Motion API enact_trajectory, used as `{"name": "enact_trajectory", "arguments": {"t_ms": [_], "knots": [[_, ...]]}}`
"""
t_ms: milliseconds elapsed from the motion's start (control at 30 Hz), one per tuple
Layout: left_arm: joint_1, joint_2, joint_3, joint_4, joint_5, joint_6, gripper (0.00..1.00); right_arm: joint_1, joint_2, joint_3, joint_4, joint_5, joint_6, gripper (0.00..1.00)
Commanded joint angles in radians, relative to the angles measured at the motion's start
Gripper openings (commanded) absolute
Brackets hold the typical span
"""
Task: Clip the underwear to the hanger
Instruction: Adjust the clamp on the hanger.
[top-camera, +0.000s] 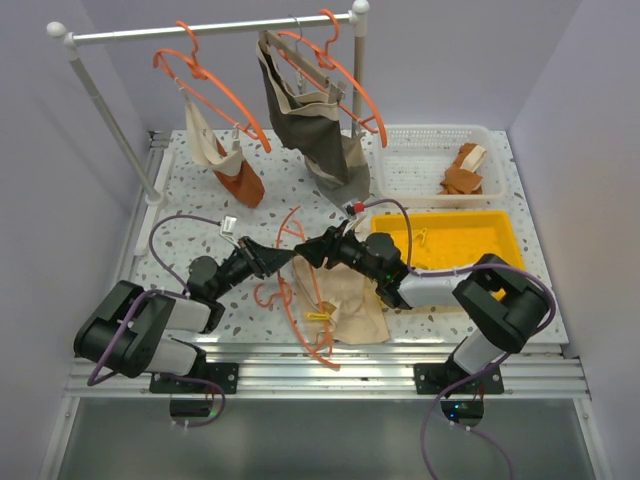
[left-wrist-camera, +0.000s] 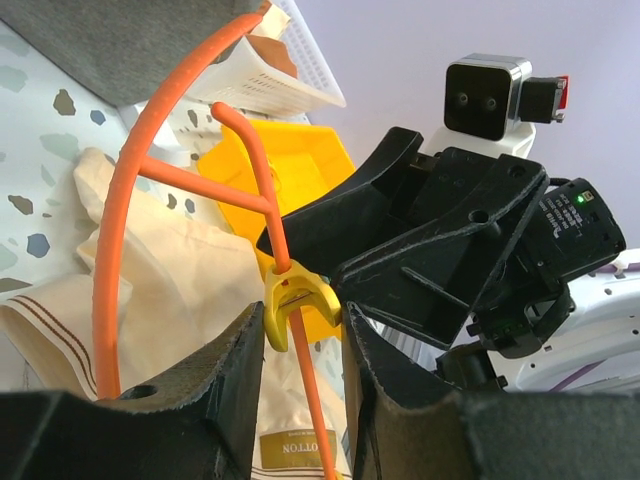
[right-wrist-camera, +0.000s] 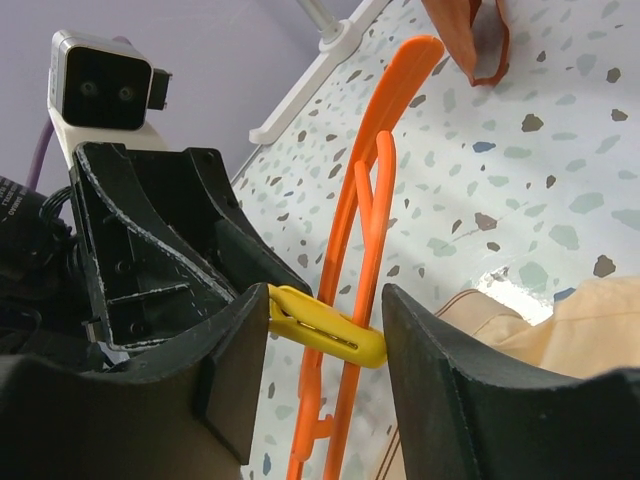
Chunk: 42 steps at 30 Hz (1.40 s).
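Observation:
The orange hanger (top-camera: 300, 312) is held up off the table between the arms, partly over the cream underwear (top-camera: 356, 306). Both grippers meet tip to tip at it. A yellow clip (left-wrist-camera: 295, 296) sits on the hanger's bar (left-wrist-camera: 288, 250), and my left gripper (left-wrist-camera: 300, 330) is shut on its two splayed legs. In the right wrist view the same yellow clip (right-wrist-camera: 330, 325) crosses the hanger (right-wrist-camera: 372, 200) and spans my right gripper (right-wrist-camera: 325, 308), with one end against each pad. The underwear (right-wrist-camera: 590, 320) lies just beyond, and it also shows under the hanger as underwear (left-wrist-camera: 170, 270) in the left wrist view.
A white rail (top-camera: 210, 30) at the back carries more orange hangers with a dark grey garment (top-camera: 310, 120) and a cream-and-rust piece (top-camera: 225, 160). A yellow bin (top-camera: 505, 235) and a white basket (top-camera: 420, 150) holding rust cloth stand at the right. Another yellow clip (top-camera: 318, 314) lies on the hanger.

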Motion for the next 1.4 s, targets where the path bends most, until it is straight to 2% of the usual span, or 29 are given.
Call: {"name": "enact_trajectory", "arguments": {"t_ms": [0, 333, 600, 833, 1033, 1133, 1300, 1367], "knots": [[-0.009, 0.016, 0.025, 0.563, 0.015, 0.038, 0.22, 0.018, 0.011, 0.003, 0.124, -0.039, 0.028, 0.5], [-0.009, 0.074, 0.037, 0.563, 0.009, 0.053, 0.25, 0.018, 0.1, 0.006, 0.238, -0.082, 0.095, 0.39], [-0.009, 0.097, 0.037, 0.563, 0.003, 0.066, 0.27, 0.018, 0.108, 0.003, 0.259, -0.085, 0.102, 0.36], [-0.009, 0.12, 0.04, 0.563, -0.002, 0.075, 0.33, 0.018, 0.092, -0.005, 0.248, -0.082, 0.094, 0.35], [-0.009, 0.136, 0.043, 0.563, 0.001, 0.082, 0.11, 0.018, 0.085, -0.009, 0.237, -0.074, 0.085, 0.35], [-0.009, 0.142, 0.042, 0.563, 0.004, 0.089, 0.04, 0.018, 0.077, -0.006, 0.223, -0.066, 0.072, 0.38], [-0.009, 0.148, 0.034, 0.563, 0.001, 0.101, 0.0, 0.018, 0.031, -0.009, 0.147, -0.019, 0.019, 0.52], [-0.009, 0.153, 0.03, 0.563, 0.001, 0.107, 0.0, 0.018, 0.01, -0.006, 0.119, 0.013, -0.016, 0.54]]}}
